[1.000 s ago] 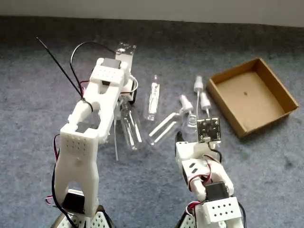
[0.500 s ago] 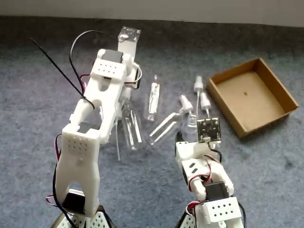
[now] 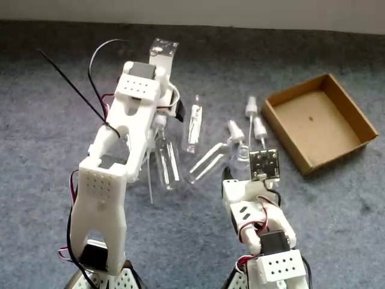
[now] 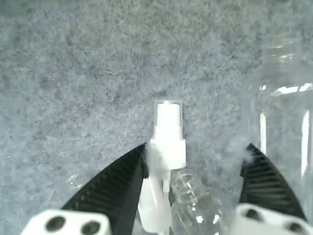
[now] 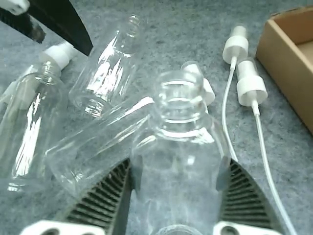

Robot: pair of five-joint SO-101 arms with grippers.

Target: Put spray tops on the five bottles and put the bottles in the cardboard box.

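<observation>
My left gripper (image 4: 195, 149) stands open low over the carpet, its black fingers either side of a white spray top (image 4: 168, 142) and the neck of a lying clear bottle (image 4: 190, 188). In the high view it (image 3: 163, 123) hangs over the far end of that bottle (image 3: 166, 161). My right gripper (image 5: 178, 164) is shut on a clear bottle (image 5: 178, 142) with an open neck, seen in the high view (image 3: 242, 155) near the middle. Two more bottles (image 3: 193, 123) (image 3: 206, 162) lie between the arms. Loose spray tops (image 3: 251, 107) (image 3: 260, 126) (image 3: 233, 129) lie beside the cardboard box (image 3: 352, 117).
The open cardboard box stands at the right on grey carpet (image 3: 337, 205). A thin dip tube (image 3: 147, 180) lies beside the left arm. The left gripper's black finger (image 5: 63, 24) shows in the right wrist view, beyond the lying bottles (image 5: 110, 68) (image 5: 29, 122).
The left arm has raised its gripper a little and opened it wider. The right arm and its bottle have not moved.
</observation>
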